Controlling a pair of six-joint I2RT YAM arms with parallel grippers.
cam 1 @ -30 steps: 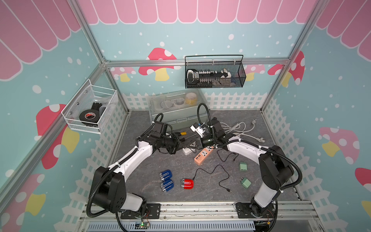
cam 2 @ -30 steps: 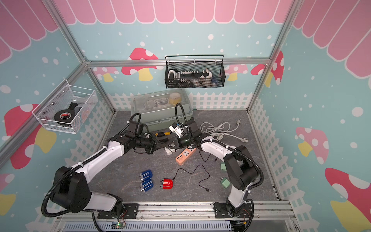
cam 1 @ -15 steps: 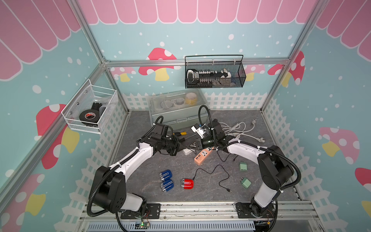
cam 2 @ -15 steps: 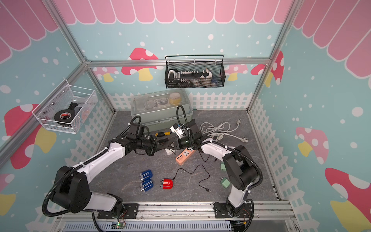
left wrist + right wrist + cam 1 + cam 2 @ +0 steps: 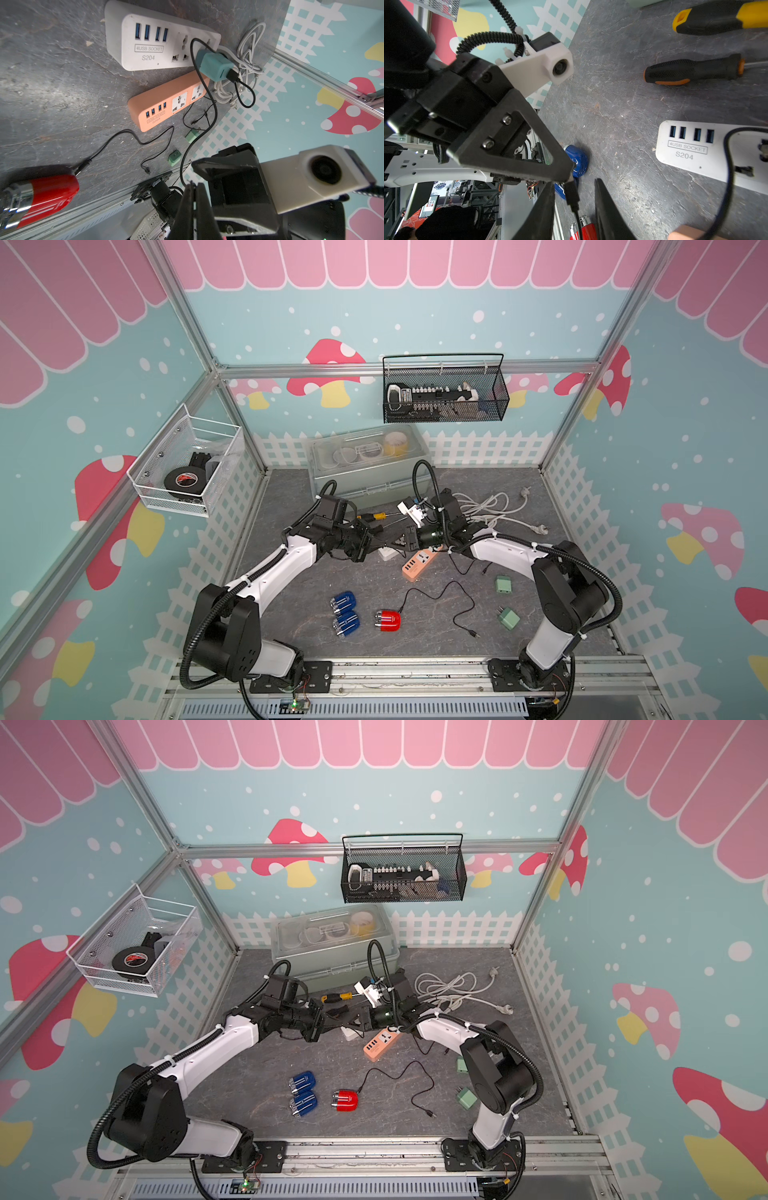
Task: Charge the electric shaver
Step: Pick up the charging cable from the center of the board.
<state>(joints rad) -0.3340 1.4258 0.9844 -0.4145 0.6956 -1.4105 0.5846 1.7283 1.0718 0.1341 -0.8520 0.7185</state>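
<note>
Red shaver [image 5: 387,621] lies flat on the grey mat [image 5: 291,506] near the front rail. Two blue shavers [image 5: 343,602] lie just beside it on the robot's left.

A black basket [image 5: 494,406] on the back wall holds a long black part with white pieces, too small to make out. A white basket [image 5: 166,493] on the left wall holds a black tape roll [image 5: 184,483]. A clear lidded box [image 5: 365,485] at the back of the mat holds tape rolls, one of them yellow.

Both grippers meet tip to tip near the white strip [image 5: 149,41], well apart from the shavers. The left gripper [image 5: 193,186] is closed on the plug [image 5: 572,195] of a black cable [image 5: 214,112], which runs from a teal adapter [image 5: 215,66] in that strip. The right gripper [image 5: 573,182] has its jaws apart, one on each side of the plug.

Red shaver long axis: side to side, with the silver head toward the robot's left. A second cable [image 5: 432,593] is plugged into its other end, its free end loose on the mat.
</note>
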